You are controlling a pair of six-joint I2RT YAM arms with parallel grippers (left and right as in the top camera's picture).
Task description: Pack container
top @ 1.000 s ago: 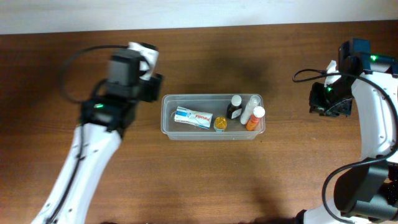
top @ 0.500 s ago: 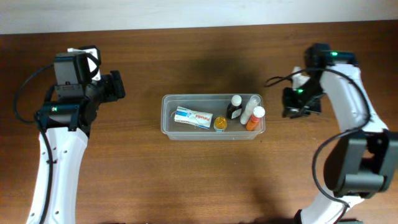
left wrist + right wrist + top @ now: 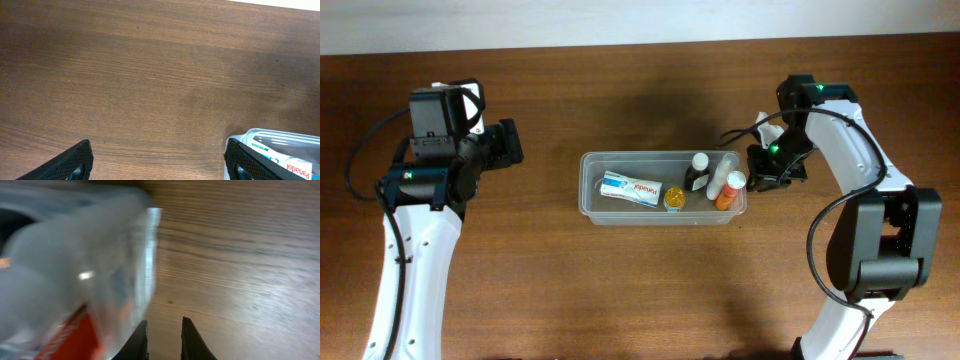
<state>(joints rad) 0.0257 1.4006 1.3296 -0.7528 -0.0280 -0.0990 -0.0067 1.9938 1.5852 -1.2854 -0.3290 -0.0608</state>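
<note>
The container (image 3: 592, 205), a clear shallow tub, sits at the table's middle. It holds a white and blue box (image 3: 630, 187), a small yellow jar (image 3: 674, 200), a dark bottle (image 3: 698, 172), a white bottle (image 3: 724, 172) and an orange bottle (image 3: 729, 190). My right gripper (image 3: 758, 172) is just outside the container's right end, nearly shut with only a narrow gap and nothing between its fingers (image 3: 164, 322). The blurred container wall (image 3: 125, 255) and orange bottle (image 3: 70, 335) fill its wrist view's left. My left gripper (image 3: 512, 143) is wide open and empty (image 3: 157, 150), left of the container's corner (image 3: 265, 136).
The brown wooden table (image 3: 640, 290) runs to a white wall strip at the back (image 3: 640, 20). Black cables hang off both arms, one near the container's right end (image 3: 735, 132). Bare wood lies under the left gripper (image 3: 150, 75).
My right arm has swung left and now sits by the container's right end. My left arm pulled back to the left a second ago and has held still since.
</note>
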